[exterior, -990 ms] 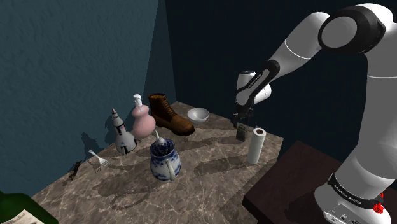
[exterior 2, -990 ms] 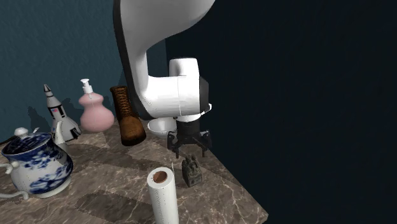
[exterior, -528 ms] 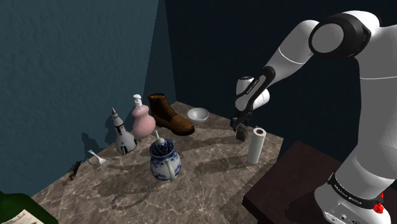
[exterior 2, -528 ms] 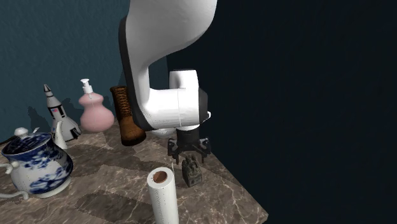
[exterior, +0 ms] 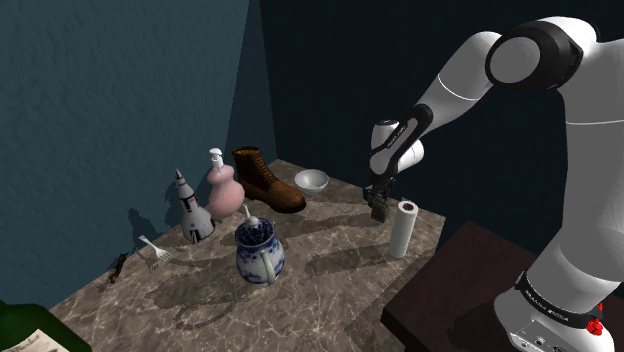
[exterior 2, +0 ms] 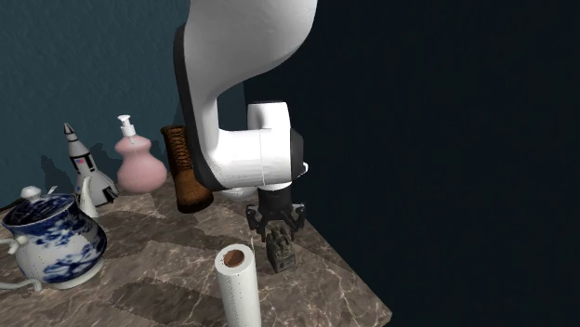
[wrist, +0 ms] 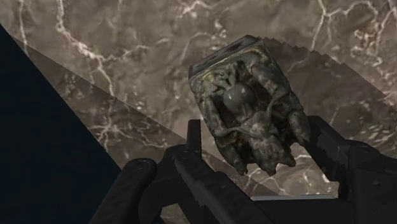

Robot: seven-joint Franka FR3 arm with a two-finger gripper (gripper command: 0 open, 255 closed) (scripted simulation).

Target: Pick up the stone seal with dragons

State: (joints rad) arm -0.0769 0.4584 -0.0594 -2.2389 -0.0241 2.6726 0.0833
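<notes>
The gripper (wrist: 254, 137) is open to roughly the seal's width, one black finger (wrist: 194, 137) on each flank of the carved stone seal (wrist: 251, 114), close but not visibly pressing. The seal stands near the upper-right edge of the marble table (exterior: 330, 280), right of centre in the shoulder view, the paper towel roll (exterior: 403, 228) just beside it. Best to close squarely, low on the block, then lift straight up, clear of the roll.

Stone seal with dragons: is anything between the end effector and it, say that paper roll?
Nothing visible is. The black end effector hangs directly over the dark carved stone seal, its fingers either side of it. The white paper towel roll stands upright beside the seal on the marble tabletop, apart from both.
</notes>
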